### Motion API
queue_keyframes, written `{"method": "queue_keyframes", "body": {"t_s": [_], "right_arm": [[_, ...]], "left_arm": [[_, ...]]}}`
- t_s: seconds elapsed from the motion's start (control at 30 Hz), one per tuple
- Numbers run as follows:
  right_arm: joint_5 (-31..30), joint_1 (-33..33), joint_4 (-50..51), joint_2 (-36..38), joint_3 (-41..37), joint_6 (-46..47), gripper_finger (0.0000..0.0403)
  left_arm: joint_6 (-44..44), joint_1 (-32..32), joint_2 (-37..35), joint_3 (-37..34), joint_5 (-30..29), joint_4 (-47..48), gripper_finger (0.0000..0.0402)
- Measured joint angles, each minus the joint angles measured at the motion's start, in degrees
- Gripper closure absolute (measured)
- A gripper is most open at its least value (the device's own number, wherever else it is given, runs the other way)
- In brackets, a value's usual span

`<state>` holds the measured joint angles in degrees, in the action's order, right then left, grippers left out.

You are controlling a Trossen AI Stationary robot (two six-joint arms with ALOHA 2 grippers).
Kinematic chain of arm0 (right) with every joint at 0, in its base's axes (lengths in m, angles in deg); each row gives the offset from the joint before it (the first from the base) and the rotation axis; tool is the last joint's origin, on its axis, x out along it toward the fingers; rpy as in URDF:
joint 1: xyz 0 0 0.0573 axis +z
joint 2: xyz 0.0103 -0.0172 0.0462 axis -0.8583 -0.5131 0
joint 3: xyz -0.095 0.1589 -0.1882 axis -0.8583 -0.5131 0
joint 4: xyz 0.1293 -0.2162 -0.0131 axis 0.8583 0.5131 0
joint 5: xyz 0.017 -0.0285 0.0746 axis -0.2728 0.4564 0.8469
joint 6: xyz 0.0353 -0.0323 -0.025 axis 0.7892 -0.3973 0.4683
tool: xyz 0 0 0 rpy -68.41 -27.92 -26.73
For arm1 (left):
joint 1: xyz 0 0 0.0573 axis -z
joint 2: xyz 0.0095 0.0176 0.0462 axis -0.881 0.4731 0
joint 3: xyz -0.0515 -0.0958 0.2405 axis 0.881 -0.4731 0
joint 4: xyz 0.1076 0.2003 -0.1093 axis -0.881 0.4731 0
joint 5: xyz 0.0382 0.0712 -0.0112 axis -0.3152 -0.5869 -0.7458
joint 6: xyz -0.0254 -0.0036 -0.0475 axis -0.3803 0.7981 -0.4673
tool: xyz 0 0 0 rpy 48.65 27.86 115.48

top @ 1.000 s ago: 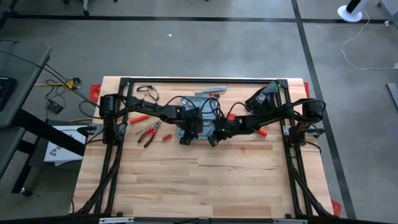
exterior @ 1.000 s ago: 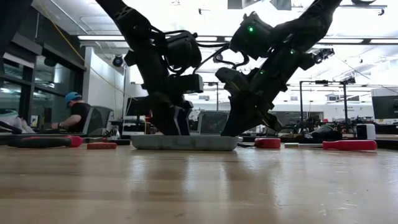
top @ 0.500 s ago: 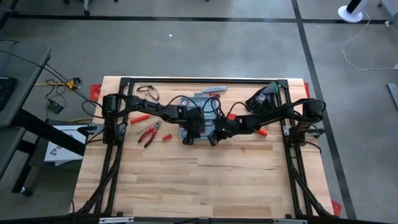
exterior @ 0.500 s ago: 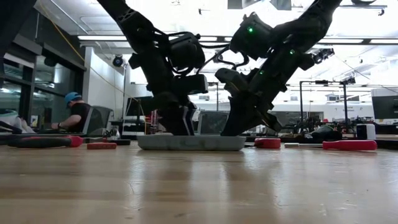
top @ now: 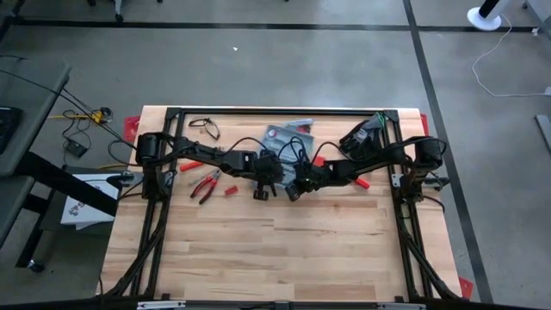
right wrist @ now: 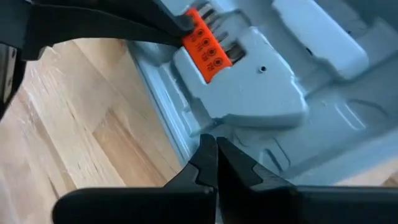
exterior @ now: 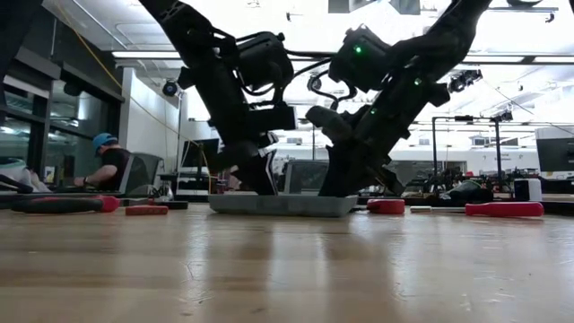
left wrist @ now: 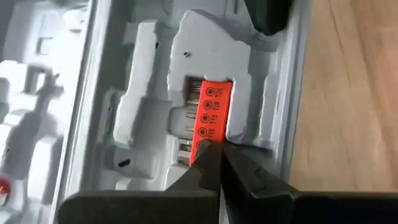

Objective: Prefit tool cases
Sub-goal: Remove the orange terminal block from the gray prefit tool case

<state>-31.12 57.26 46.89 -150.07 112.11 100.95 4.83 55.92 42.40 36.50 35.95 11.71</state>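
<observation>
1. The left hand (left wrist: 214,163), closed on the near end of an orange bit holder (left wrist: 208,121), presses it into a moulded recess of the open tool case (left wrist: 143,87).
2. The right hand (right wrist: 214,163), fingers together and holding nothing, pushes down on the case's edge beside the bare bench (right wrist: 81,143).
3. In the high view the case (top: 288,138) lies just toward 12 o'clock of bench centre; red pliers (top: 205,185) lie at 9 o'clock of it.
4. To seat the holder well, I would press straight down and level, with the right hand steadying the case.
5. Against 1 second ago, the case has slid toward 3 o'clock in the low view (exterior: 282,205), along with the left hand.
</observation>
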Motion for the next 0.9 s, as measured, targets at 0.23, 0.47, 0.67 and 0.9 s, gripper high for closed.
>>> {"method": "queue_keyframes", "body": {"t_s": [0.23,0.47,0.67,0.9], "right_arm": [[2.0,0.1,0.1,-0.1,-0.1,0.0,0.0403],[2.4,2.7,0.2,-0.1,-0.1,1.1,0.0403],[1.9,4.6,-0.4,0.0,-0.2,3.5,0.0403],[-0.3,5.1,-1.8,2.3,-0.5,3.3,0.0403]], "left_arm": [[4.9,-0.8,0.1,0.1,6.3,0.0,0.0372],[4.6,-2.9,0.1,0.2,14.3,-0.3,0.0285],[3.7,-3.1,0.1,0.3,14.0,0.4,0.0212],[-8.7,-4.0,-5.0,0.3,14.9,11.2,0.0192]]}}
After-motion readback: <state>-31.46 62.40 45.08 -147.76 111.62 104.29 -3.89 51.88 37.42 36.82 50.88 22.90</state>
